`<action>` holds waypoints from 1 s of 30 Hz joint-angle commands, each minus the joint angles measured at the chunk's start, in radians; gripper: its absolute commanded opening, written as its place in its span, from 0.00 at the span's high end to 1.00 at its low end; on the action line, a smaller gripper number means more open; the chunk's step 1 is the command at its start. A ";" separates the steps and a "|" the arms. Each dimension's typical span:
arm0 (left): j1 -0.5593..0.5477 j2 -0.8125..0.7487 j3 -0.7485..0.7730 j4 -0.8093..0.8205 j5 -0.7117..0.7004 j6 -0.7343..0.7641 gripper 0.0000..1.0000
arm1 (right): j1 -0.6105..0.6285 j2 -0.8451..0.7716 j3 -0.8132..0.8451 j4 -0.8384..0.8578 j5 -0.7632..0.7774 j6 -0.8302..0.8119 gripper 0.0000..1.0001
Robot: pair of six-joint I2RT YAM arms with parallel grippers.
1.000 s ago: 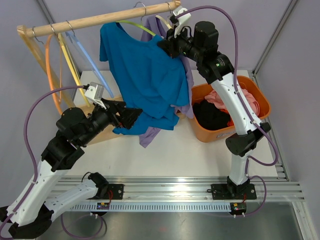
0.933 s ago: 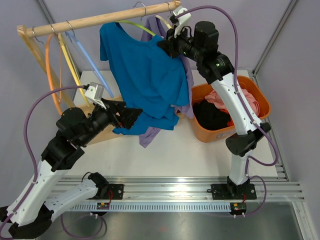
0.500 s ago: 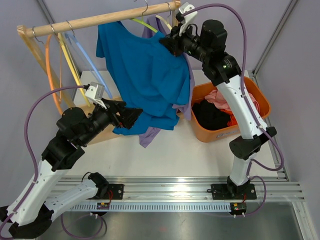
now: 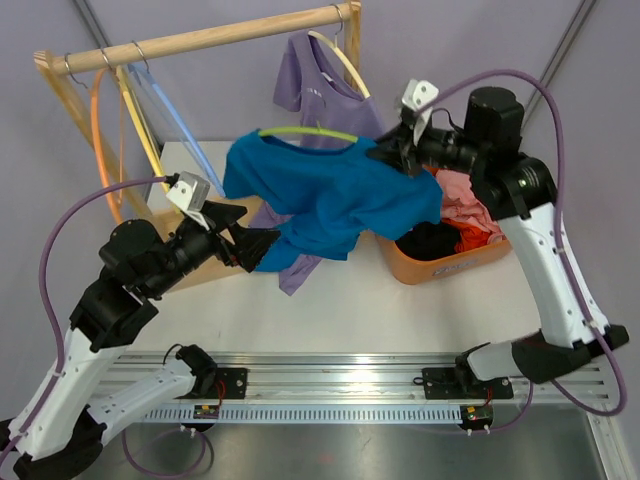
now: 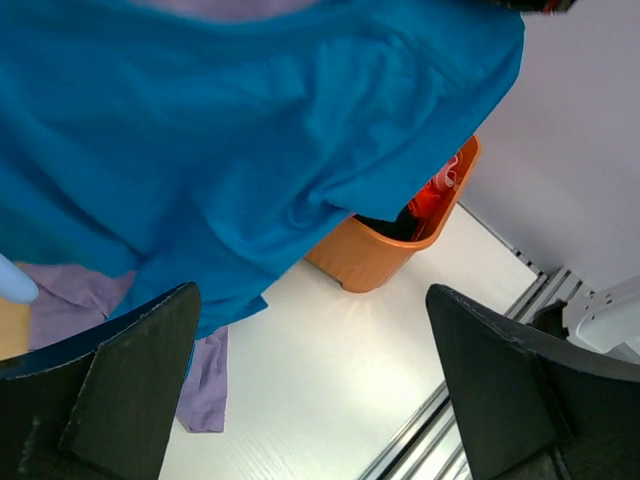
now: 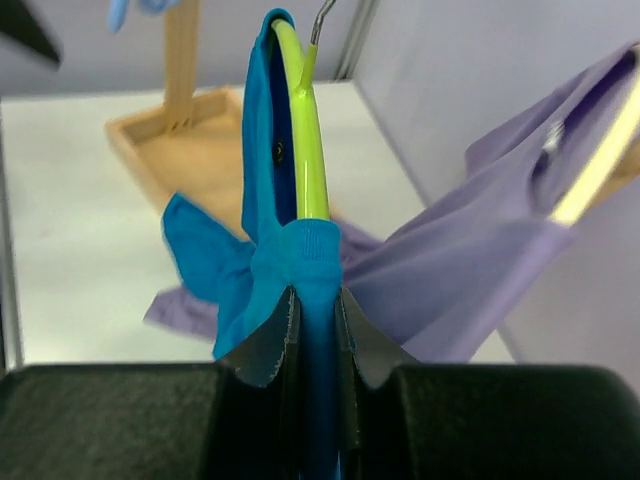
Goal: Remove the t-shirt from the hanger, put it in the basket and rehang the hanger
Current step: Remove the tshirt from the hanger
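Right gripper (image 6: 315, 310) pinches blue t-shirt (image 4: 340, 200) on hanger (image 6: 305, 150); left gripper (image 5: 310, 300) spread.

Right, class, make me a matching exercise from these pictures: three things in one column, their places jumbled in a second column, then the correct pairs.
1. blue cloth t-shirt
2. purple cloth t-shirt
3. orange plastic basket

A. standing on the white table
B. hanging from the wooden rail
C. pinched by the right end effector

Pairs: 1-C, 2-B, 3-A

Crumpled blue t-shirt (image 4: 340, 200) on yellow-green hanger (image 4: 300, 131)
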 commanded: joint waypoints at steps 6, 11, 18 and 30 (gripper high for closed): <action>-0.005 -0.030 0.006 -0.015 0.185 0.235 0.01 | -0.020 -0.298 -0.359 -0.386 -0.141 -0.462 1.00; -0.005 -0.008 -0.129 0.016 0.368 0.340 0.01 | -0.020 -0.389 -0.514 -0.440 -0.196 -0.531 1.00; -0.005 0.027 -0.227 0.077 0.527 0.363 0.01 | -0.020 -0.346 -0.501 -0.495 -0.296 -0.623 1.00; -0.025 0.124 -0.241 0.109 0.551 0.386 0.13 | -0.018 -0.236 -0.416 -0.520 -0.416 -0.649 1.00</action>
